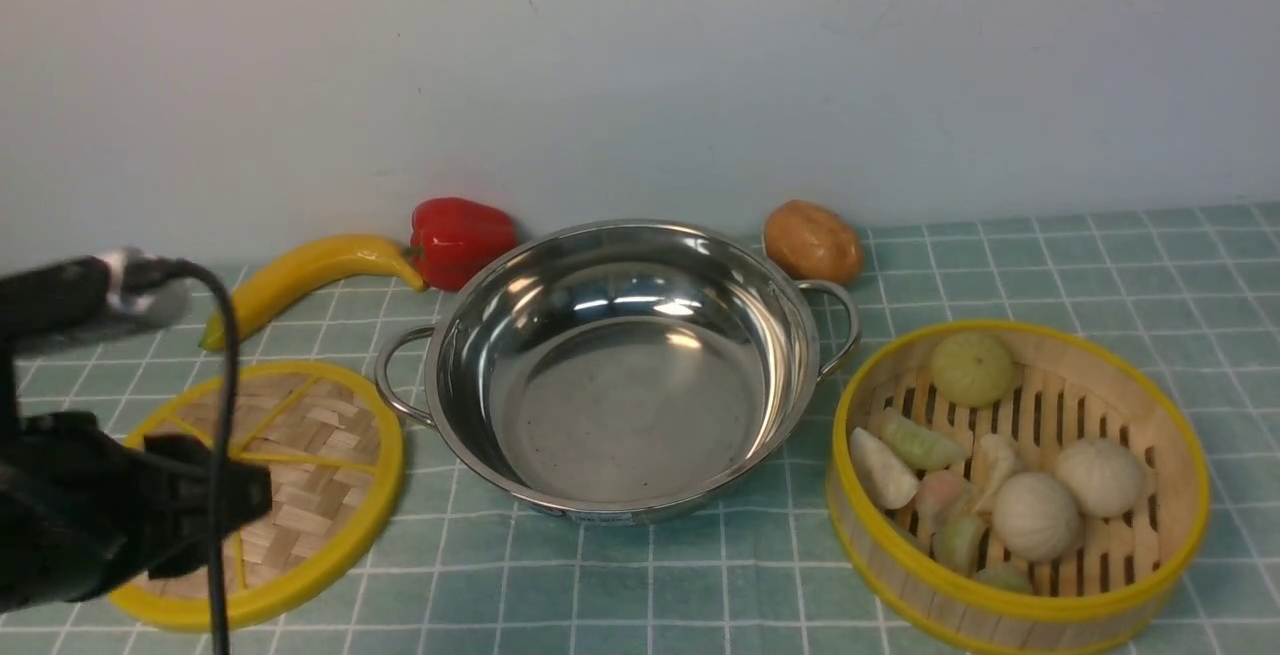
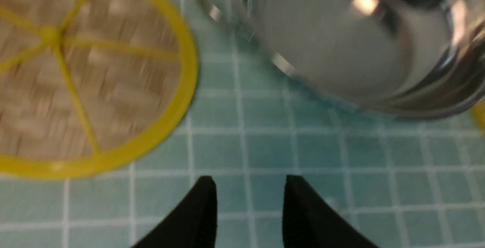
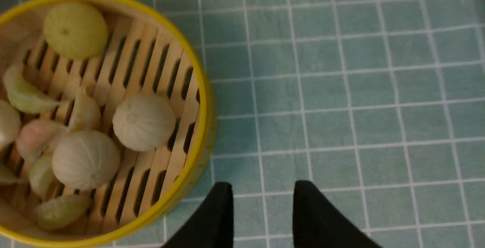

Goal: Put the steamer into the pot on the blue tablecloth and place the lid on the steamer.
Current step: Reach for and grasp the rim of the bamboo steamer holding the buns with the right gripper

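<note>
The steamer (image 1: 1170, 455), a bamboo basket with yellow rims and pale buns and dumplings inside, stands on the blue tablecloth (image 1: 700, 575) at the right. The shiny pot (image 1: 620, 405) stands empty in the middle. The lid (image 1: 300, 455), a woven disc with yellow spokes, lies flat to the left of the pot. My left gripper (image 2: 250, 181) is open and empty above the cloth, near the lid (image 2: 113, 89) and the pot (image 2: 341, 43). My right gripper (image 3: 263, 185) is open and empty above the cloth, just beside the steamer's rim (image 3: 204, 100). The right arm is out of the front view.
A yellow banana (image 1: 300, 280), a red pepper (image 1: 460, 240) and a brown walnut-like object (image 1: 812, 242) lie behind the pot by the wall. My left arm (image 1: 100, 515) and its cable cover the lid's near-left part.
</note>
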`<state>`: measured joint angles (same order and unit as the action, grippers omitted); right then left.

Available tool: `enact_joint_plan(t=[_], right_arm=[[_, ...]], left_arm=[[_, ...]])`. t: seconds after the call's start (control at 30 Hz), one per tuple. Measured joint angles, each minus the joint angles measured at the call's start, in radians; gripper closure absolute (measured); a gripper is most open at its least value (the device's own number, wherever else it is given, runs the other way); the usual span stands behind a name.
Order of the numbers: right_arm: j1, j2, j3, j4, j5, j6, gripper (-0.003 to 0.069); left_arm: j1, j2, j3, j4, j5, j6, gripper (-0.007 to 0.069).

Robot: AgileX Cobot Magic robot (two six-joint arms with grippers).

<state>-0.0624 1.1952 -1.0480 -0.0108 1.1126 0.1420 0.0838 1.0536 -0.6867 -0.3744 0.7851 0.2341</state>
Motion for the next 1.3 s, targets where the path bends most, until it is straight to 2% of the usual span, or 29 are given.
enact_joint_plan(t=[0.1, 0.13, 0.2, 0.3, 0.87, 0.97, 1.0, 1.03, 1.13, 1.3], right_arm=[[0.000, 0.101, 0.000, 0.046, -0.048, -0.025, 0.0417], [0.000, 0.107, 0.000, 0.049, -0.052, -0.026, 0.0417], [0.000, 0.171, -0.001, 0.084, -0.103, -0.055, 0.0417], [0.000, 0.254, -0.002, 0.129, -0.165, -0.086, 0.0417], [0.001, 0.595, -0.002, 0.249, -0.347, -0.202, 0.0419], [0.001, 0.637, -0.003, 0.259, -0.345, -0.213, 0.0457], [0.001, 0.641, -0.010, 0.264, -0.342, -0.218, 0.0536], [0.001, 0.641, -0.012, 0.256, -0.338, -0.220, 0.0565], [0.003, 0.634, -0.020, 0.232, -0.310, -0.221, 0.0567], [0.003, 0.579, -0.070, 0.161, -0.151, -0.198, 0.0574]], left_arm=[[0.000, 0.139, -0.075, 0.194, 0.074, -0.132, 0.0386], [0.000, 0.147, -0.080, 0.206, 0.078, -0.141, 0.0387], [0.000, 0.222, -0.140, 0.323, 0.105, -0.222, 0.0396], [0.000, 0.264, -0.190, 0.396, 0.105, -0.273, 0.0404], [0.000, 0.272, -0.207, 0.434, 0.053, -0.287, 0.0402], [0.000, 0.272, -0.207, 0.434, 0.050, -0.288, 0.0393], [0.000, 0.273, -0.207, 0.434, 0.049, -0.288, 0.0392], [0.000, 0.273, -0.207, 0.434, 0.048, -0.288, 0.0392], [0.000, 0.273, -0.207, 0.435, 0.047, -0.288, 0.0392], [0.000, 0.273, -0.207, 0.435, 0.047, -0.288, 0.0392]])
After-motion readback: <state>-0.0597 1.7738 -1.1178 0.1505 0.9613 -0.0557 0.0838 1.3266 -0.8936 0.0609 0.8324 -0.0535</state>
